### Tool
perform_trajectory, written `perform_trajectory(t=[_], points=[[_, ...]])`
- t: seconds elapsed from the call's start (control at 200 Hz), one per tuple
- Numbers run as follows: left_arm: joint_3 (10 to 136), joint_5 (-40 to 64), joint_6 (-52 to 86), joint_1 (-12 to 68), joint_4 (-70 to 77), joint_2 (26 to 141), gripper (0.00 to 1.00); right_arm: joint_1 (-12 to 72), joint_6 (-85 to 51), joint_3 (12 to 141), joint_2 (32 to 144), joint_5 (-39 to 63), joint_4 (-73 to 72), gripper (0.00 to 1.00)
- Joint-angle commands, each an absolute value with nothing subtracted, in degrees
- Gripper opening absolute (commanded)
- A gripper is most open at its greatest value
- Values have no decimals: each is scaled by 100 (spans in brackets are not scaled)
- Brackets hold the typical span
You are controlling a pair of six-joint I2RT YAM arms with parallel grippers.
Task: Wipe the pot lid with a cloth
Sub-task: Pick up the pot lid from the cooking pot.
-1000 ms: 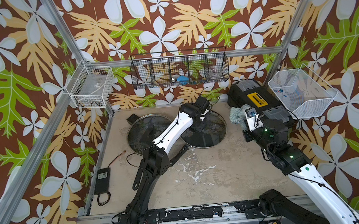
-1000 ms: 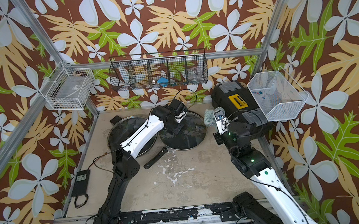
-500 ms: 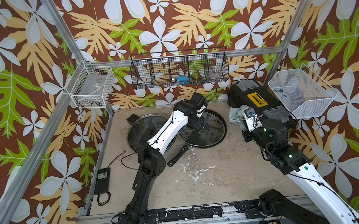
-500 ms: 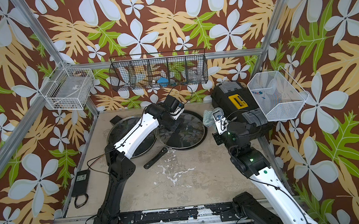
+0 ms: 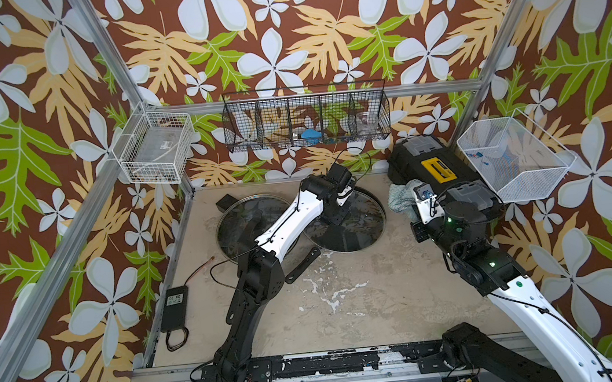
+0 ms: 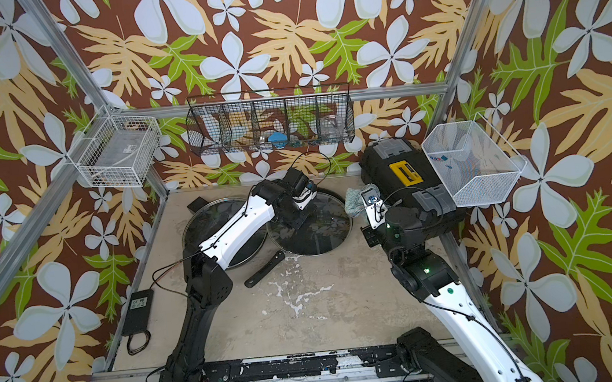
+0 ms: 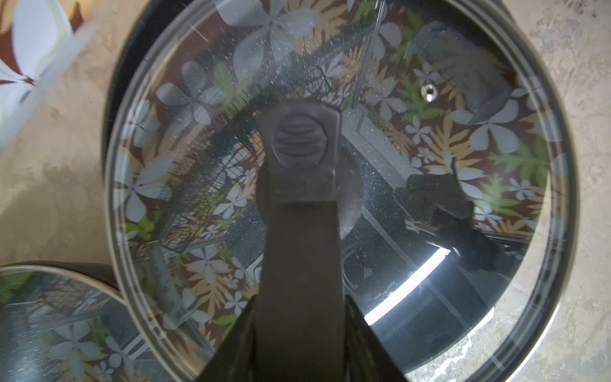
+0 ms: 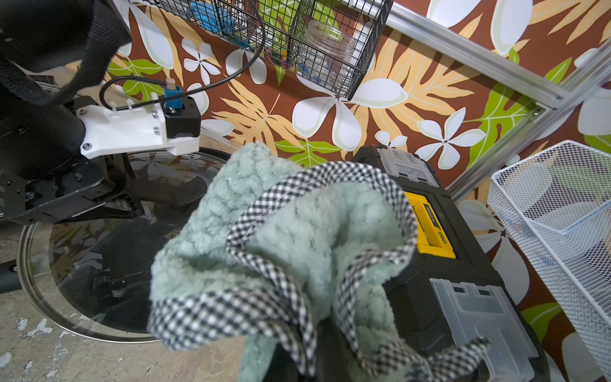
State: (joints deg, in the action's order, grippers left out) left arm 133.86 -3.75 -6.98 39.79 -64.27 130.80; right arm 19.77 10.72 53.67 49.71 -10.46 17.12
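Above tabletop (image 8: 82, 360), cloth (image 8: 281, 251) beside "deli" toolbox (image 8: 439, 317)

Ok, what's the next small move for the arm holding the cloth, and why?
Probably swing the right gripper with the cloth across and down onto the glass lid: the cloth is bunched beside the toolbox, off the speckled glass.

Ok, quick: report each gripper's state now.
Left gripper: around the black handle of the round glass pot lid; grip cannot be told.
Right gripper: closed, holding the pale teal-green cloth.
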Motion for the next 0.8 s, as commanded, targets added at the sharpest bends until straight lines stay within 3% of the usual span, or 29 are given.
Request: perform_trajectory(t=[0.0, 0.175, 0.485, 0.796], points=[[13566, -414, -797, 3973, -6809, 13201, 50, 1977, 1029, 5397, 4963, -1054, 1552, 0], [13983, -568, -868, 3968, -6946, 13471, 59, 1972, 1025, 5397, 4966, -1087, 1556, 0], [14300, -798, -1302, 4067, -6627, 13667, 59, 1976, 1058, 5476, 5020, -1177, 1551, 0], [14200, -765, -1378, 4087, -6354, 13737, 50, 1977, 1019, 5489, 5080, -1204, 1451, 0]])
